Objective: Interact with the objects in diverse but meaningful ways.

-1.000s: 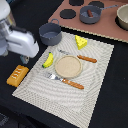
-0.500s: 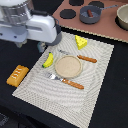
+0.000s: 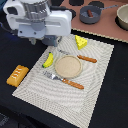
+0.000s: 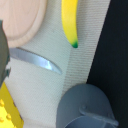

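Note:
My gripper [image 3: 43,40] hangs over the far corner of the striped mat [image 3: 95,95] on the exterior view's left; it is open and empty. The wrist view shows the small grey pot [image 4: 87,107] right below, with one handle showing. In the exterior view the arm hides that pot. A yellow banana [image 3: 48,60] [image 4: 70,22] lies beside the tan plate [image 3: 67,66] [image 4: 25,20]. The yellow cheese wedge [image 3: 80,42] [image 4: 7,110] sits past the plate. An orange bread slab [image 3: 17,75] lies off the mat on the dark table.
An orange-handled knife [image 3: 86,58] and a fork [image 3: 65,80] flank the plate; the knife's blade [image 4: 35,59] shows in the wrist view. On the brown surface behind stand a second grey pot [image 3: 90,14] holding something reddish and a bowl [image 3: 122,17].
The arm has swung from the exterior view's left edge toward the right, over the mat's far corner. It now covers the small grey pot.

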Controlling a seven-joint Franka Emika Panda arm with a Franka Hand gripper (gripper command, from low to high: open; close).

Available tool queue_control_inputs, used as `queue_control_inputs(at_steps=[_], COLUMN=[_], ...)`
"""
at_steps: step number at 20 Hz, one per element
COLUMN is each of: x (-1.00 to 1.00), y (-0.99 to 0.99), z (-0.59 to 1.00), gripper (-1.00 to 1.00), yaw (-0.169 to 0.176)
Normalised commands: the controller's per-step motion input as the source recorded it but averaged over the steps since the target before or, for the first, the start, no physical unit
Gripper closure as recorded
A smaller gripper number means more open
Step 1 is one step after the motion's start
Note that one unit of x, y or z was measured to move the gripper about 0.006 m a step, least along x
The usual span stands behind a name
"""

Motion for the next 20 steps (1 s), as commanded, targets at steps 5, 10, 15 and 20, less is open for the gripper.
queue_control_inputs(at_steps=[5,10,15,20], x=[0.39,0.26,0.04,0.00], y=[0.02,0.00,-0.05,0.00], z=[-0.10,-0.19,-0.23,-0.22], gripper=[-1.00,-1.00,-1.00,-1.00], yaw=[0.095,0.098,0.132,0.094])
